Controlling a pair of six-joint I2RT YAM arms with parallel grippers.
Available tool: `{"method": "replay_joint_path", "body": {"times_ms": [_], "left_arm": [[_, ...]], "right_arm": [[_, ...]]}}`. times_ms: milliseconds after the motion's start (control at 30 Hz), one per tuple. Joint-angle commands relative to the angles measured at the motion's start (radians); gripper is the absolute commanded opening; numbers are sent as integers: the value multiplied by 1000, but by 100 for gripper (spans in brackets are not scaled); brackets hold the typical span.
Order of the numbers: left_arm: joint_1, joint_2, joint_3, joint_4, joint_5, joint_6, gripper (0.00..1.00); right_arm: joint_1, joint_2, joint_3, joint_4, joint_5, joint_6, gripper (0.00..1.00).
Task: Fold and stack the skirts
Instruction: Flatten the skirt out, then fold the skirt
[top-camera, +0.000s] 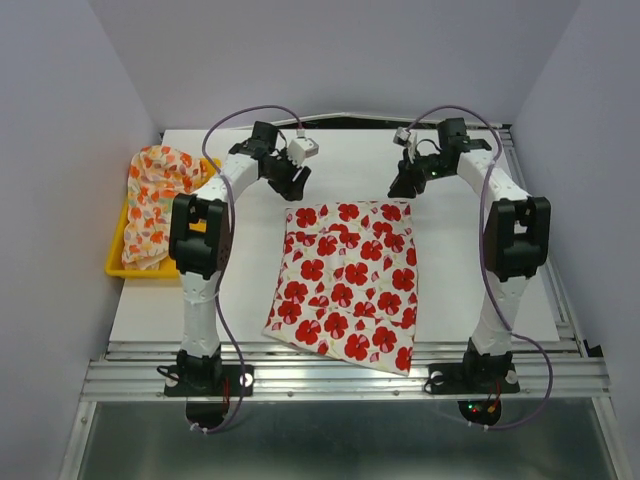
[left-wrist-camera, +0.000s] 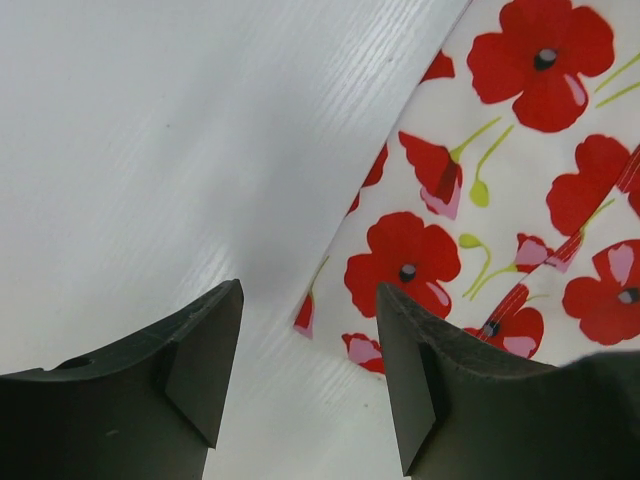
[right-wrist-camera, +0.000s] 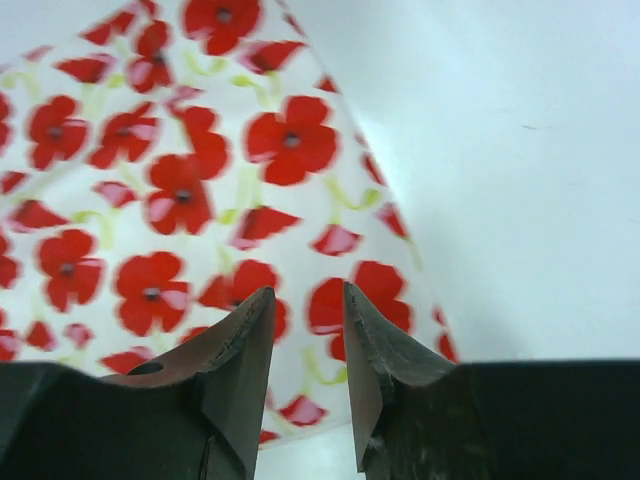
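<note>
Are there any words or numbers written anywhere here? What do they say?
None can be read. The red-flowered skirt and the cream skirt carry only flower prints. The yellow tray and the table show no writing.

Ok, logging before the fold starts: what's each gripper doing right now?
Left gripper: open, holding nothing.
Right gripper: open with a narrower gap, holding nothing.

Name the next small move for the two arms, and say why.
Probably lower the left tool and right tool to pinch the far corners of the red-flowered skirt: both hover open there, holding nothing, and the skirt lies flat, unfolded.
</note>
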Motion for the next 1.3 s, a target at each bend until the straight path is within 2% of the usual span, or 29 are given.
{"method": "replay_joint_path", "body": {"times_ms": [0,333,633,833,1100,1267], "left_arm": [[10,7,65,-81,30,75,67],[15,32,31,-55,13,95,66],[22,38,8,-32,-7,90,66],[24,36,-1,-26,-11,90,68],[24,18,-30,0,-14,75,68],[26,6,-35,14,-27,73,68]], "right_arm": [[-8,137,159,35,113,-26,38],[-28,273,154,219,298,-98,37],[-65,260,30,223,359,-221,35],[-85,202,-19,207,322,-215,37],[-105,200,134,118,207,-74,39],[-114,211,167,-25,158,-120,38]]}}
